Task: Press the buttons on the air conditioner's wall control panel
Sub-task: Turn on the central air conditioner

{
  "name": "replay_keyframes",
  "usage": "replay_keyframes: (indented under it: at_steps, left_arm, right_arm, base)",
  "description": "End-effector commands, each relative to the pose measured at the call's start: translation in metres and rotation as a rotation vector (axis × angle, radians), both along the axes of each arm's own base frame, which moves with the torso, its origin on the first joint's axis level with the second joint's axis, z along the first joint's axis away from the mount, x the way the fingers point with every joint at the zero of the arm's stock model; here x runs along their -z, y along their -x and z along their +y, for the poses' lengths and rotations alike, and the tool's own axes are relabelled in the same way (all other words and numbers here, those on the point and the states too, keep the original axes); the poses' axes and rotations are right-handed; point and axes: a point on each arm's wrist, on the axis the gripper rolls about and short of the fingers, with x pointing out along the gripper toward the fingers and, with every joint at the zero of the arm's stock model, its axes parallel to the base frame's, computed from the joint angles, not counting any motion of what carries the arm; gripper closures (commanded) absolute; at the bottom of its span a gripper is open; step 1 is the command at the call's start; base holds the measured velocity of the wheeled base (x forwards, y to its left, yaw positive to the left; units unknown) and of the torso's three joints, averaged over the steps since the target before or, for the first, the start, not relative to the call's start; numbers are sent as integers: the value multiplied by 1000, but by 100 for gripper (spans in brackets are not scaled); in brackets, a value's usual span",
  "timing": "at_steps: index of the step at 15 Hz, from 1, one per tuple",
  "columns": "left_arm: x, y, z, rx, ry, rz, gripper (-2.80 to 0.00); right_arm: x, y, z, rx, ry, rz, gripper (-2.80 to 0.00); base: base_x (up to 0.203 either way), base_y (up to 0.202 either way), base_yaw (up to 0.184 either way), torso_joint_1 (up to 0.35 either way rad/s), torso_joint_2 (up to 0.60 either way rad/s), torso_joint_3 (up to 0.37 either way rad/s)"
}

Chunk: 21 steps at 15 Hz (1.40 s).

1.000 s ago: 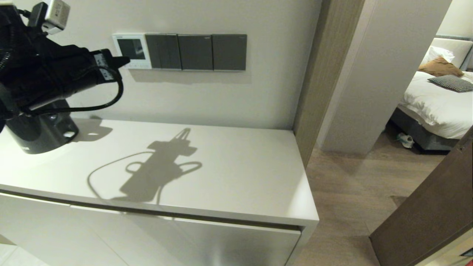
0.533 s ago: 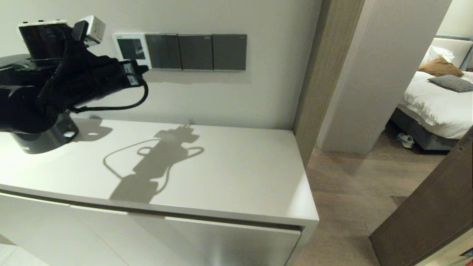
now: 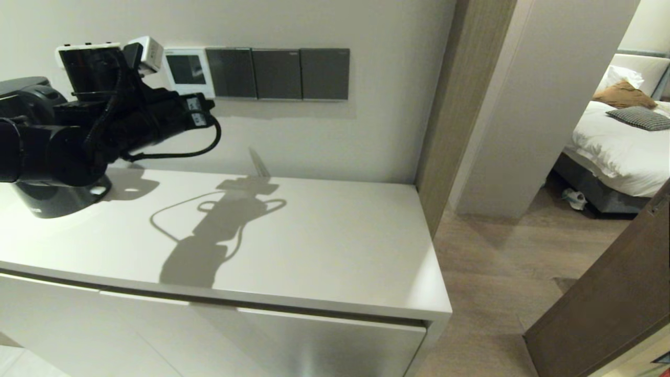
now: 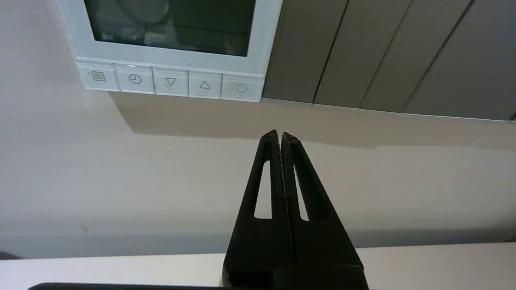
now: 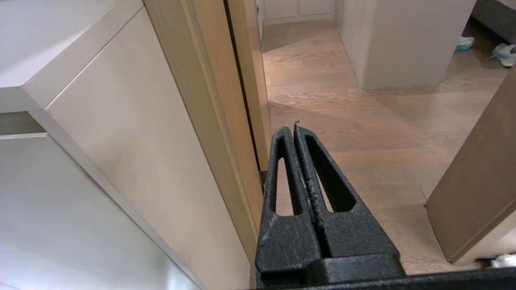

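Observation:
The air conditioner's wall control panel is a small white square with a dark screen, at the left end of a row of wall plates. It also shows in the left wrist view. Its row of pale buttons runs along its bottom edge; the rightmost bears a power sign. My left gripper is shut and empty. Its tips point at the bare wall just below the panel's right corner. In the head view the left gripper is raised in front of the wall. My right gripper is shut, low beside the cabinet.
Three dark grey switch plates sit right of the panel. A white cabinet top lies below, with a dark round object at its left. A wooden door frame stands at the right, with a bedroom beyond.
My left arm has swung right and forward toward the wall. Its tips went from the panel's left edge to below its right corner. The panel's screen stays dark.

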Motion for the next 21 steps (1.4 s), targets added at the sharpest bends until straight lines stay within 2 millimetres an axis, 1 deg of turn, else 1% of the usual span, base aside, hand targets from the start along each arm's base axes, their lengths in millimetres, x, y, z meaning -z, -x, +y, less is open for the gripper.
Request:
replay_keyframes:
  at_steps: [1, 7, 9, 14, 18, 21]
  left_arm:
    - [-3, -1, 3, -8, 5, -12, 0]
    - [-3, -10, 7, -29, 5, -21, 0]
    - [-1, -16, 7, -46, 5, -21, 0]
    - [2, -20, 6, -47, 5, -17, 0]
    - [0, -22, 6, -47, 6, -26, 0]
    - [2, -27, 7, -53, 7, -25, 0]
  right_arm:
    - [0, 0, 0, -1, 0, 3, 0]
    - [0, 0, 0, -1, 0, 3, 0]
    - [0, 0, 0, -1, 0, 3, 0]
    - [0, 0, 0, -1, 0, 3, 0]
    - [0, 0, 0, -1, 0, 3, 0]
    - [0, 0, 0, -1, 0, 3, 0]
  base:
    - [0, 0, 0, 0, 0, 0]
    - [0, 0, 0, 0, 0, 0]
    - [0, 0, 0, 0, 0, 0]
    - [0, 0, 0, 0, 0, 0]
    - [0, 0, 0, 0, 0, 0]
    - [0, 0, 0, 0, 0, 0]
